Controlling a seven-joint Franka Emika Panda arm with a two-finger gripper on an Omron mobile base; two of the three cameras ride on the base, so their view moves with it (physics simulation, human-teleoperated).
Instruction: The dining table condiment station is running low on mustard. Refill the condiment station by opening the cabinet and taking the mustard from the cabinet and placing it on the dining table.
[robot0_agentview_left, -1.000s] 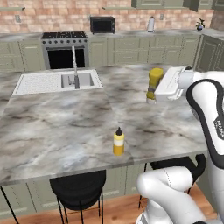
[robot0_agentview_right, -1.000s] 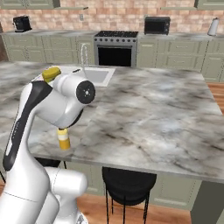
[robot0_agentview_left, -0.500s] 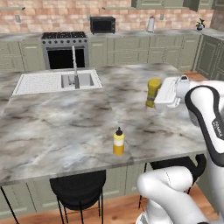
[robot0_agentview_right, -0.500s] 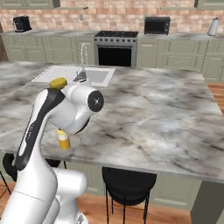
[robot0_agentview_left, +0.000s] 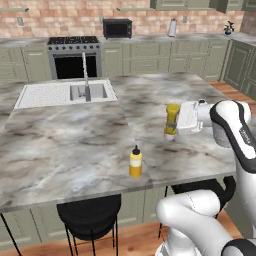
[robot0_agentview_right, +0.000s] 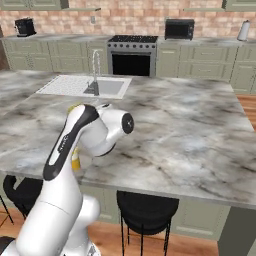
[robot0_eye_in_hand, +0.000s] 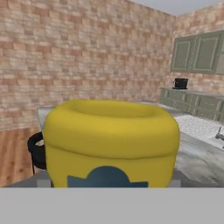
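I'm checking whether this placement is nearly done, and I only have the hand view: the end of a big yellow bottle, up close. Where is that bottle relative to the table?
Observer: In the left base view the mustard is upright, pale cap down, well above the marble top of the dining table, toward its right side. The cap does not touch the marble.
Operator: Is the gripper on it?
Observer: The gripper reaches in level from the right and appears to clasp the bottle's body.
Operator: Anything nearby to knock over?
Observer: A slimmer yellow bottle with a dark nozzle stands apart from it, nearer the table's front edge.
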